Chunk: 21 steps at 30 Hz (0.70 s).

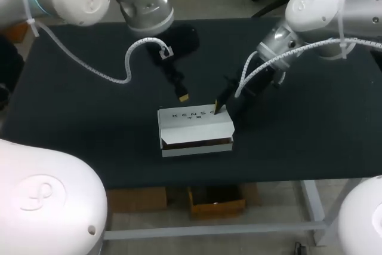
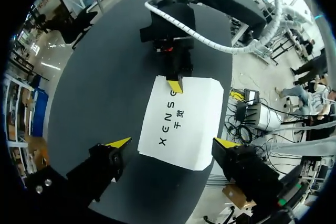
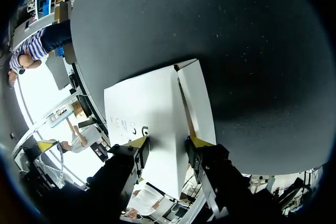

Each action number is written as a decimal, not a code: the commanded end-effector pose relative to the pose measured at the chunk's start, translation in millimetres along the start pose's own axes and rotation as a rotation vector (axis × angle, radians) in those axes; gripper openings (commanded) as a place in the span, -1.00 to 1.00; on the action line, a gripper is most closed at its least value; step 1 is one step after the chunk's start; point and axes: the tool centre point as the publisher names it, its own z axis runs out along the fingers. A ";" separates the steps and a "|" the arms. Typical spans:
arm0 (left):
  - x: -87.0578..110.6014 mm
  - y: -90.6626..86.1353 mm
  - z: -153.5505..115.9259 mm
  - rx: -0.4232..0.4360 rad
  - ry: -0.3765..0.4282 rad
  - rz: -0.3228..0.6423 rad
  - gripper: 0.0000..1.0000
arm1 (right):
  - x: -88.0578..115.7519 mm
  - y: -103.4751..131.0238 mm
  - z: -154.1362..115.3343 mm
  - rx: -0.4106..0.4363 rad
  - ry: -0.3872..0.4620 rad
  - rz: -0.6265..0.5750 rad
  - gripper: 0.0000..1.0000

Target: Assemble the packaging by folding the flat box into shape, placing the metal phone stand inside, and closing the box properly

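Note:
The white box (image 1: 194, 125) stands folded at the table's middle, printed top up, its front flap slightly ajar. The right gripper (image 1: 218, 108) is at the box's far right corner. In the right wrist view the box (image 3: 149, 114) runs between its fingers (image 3: 137, 142), both tips against the cardboard. My left gripper (image 2: 172, 144) hangs wide open above the box (image 2: 181, 121), one fingertip (image 2: 118, 142) on each side and touching nothing. The right arm's yellow tip (image 2: 176, 85) rests on the box's far edge. No metal phone stand is visible.
The black table (image 1: 71, 117) surrounds the box with bare surface on all sides. White cables (image 1: 113, 70) trail from both arms above the table behind the box.

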 end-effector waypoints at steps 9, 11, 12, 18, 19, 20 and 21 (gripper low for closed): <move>18.8 6.9 19.7 -0.004 -0.129 0.120 1.00 | -0.1 1.2 0.2 0.006 0.000 -0.001 -0.12; 22.1 8.1 24.4 -0.021 -0.155 0.136 1.00 | -0.1 1.2 0.2 0.006 0.000 -0.001 -0.13; 23.2 9.1 26.6 -0.019 -0.156 0.142 1.00 | -0.1 1.2 0.2 0.006 0.000 -0.001 -0.13; 28.9 14.2 37.0 -0.024 -0.172 0.190 1.00 | -0.1 1.2 0.2 0.006 0.000 -0.001 -0.14; 30.4 14.3 37.7 -0.023 -0.174 0.195 1.00 | -0.1 1.2 0.2 0.006 0.000 -0.001 -0.13; 31.2 14.4 38.0 -0.023 -0.174 0.195 1.00 | -0.1 1.2 0.2 0.006 0.000 -0.001 -0.13; 32.8 14.5 38.6 -0.016 -0.183 0.214 1.00 | -0.1 1.2 0.2 0.006 0.000 -0.001 -0.13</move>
